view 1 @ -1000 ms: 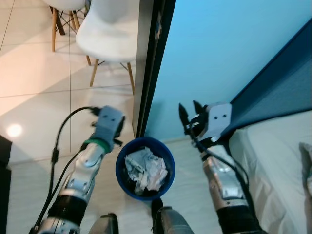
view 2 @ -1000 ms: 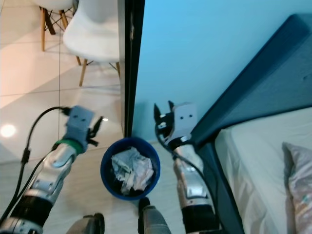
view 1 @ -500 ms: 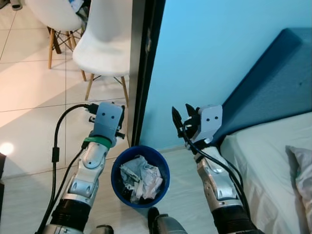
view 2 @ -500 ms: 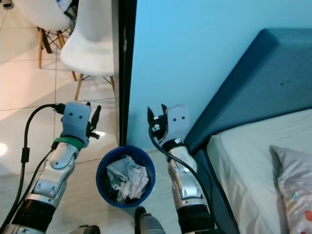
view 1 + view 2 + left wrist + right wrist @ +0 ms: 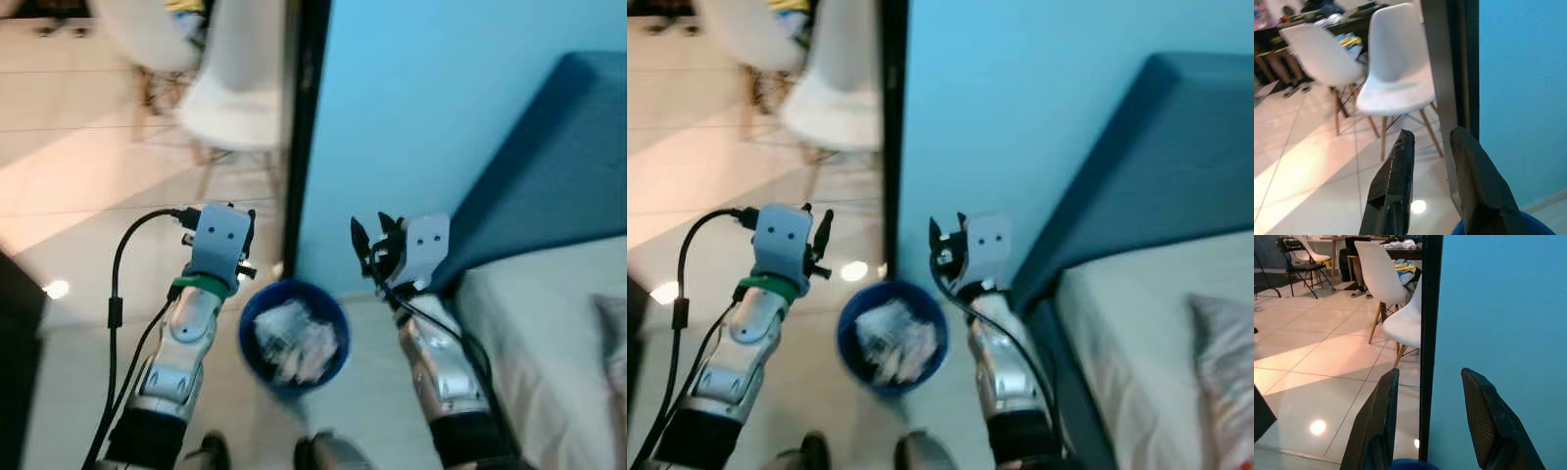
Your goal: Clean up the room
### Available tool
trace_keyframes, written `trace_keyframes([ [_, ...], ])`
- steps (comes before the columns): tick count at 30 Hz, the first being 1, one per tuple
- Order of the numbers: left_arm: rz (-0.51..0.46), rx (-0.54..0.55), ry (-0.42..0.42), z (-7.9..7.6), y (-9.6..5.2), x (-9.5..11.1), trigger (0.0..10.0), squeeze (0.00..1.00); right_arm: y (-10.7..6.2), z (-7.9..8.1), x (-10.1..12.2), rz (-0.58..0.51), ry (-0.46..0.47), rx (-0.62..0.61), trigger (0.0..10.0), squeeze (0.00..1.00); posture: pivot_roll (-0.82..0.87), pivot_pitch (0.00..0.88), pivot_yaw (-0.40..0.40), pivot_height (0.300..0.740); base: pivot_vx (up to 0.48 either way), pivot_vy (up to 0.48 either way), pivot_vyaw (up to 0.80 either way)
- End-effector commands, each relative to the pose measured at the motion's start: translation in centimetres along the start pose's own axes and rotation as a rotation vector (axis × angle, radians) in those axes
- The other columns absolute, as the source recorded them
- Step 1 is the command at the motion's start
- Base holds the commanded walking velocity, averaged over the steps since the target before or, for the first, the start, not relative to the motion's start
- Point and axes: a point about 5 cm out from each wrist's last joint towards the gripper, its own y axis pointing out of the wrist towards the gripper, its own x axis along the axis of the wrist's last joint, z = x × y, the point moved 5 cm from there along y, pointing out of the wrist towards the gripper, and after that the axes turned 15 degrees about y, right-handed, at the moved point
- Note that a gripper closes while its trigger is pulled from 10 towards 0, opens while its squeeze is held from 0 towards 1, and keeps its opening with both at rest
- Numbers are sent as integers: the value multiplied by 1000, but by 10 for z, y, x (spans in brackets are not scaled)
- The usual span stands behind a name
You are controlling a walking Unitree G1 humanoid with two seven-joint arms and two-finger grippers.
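Bin [image 5: 293,338] of crumpled paper [image 5: 292,336] sits between both arms; left gripper [image 5: 1432,142] and right gripper [image 5: 1430,382] hover above it, jaws spread, empty.

1 blue bin [image 5: 293,334], 2 white chairs [image 5: 1396,78], 1 bed [image 5: 549,333]

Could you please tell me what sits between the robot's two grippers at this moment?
In the left eye view, a blue bin full of crumpled paper sits on the floor, below and between the left gripper and right gripper.
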Motion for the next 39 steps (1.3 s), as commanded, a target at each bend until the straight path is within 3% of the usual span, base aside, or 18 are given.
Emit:
trace_keyframes([
  [1,-3,-16,7,-5,-1,3,10000,0,-5,-8,-5,13,2,-28,10000,0,-114,94,-18,732,-458,0,0],
  [28,7,-20,14,-6,-5,5,10000,0,-4,-11,-9,28,-4,-41,10000,0,-111,105,-15,732,-456,0,0],
  [37,51,-59,-10,-11,-5,-2,10000,0,-4,-12,-10,37,12,-49,10000,0,-110,108,-16,732,0,0,-583],
  [39,80,-69,-52,-14,-5,-5,10000,0,-3,-13,-10,39,12,-52,10000,0,-111,108,-17,732,0,0,-800],
])
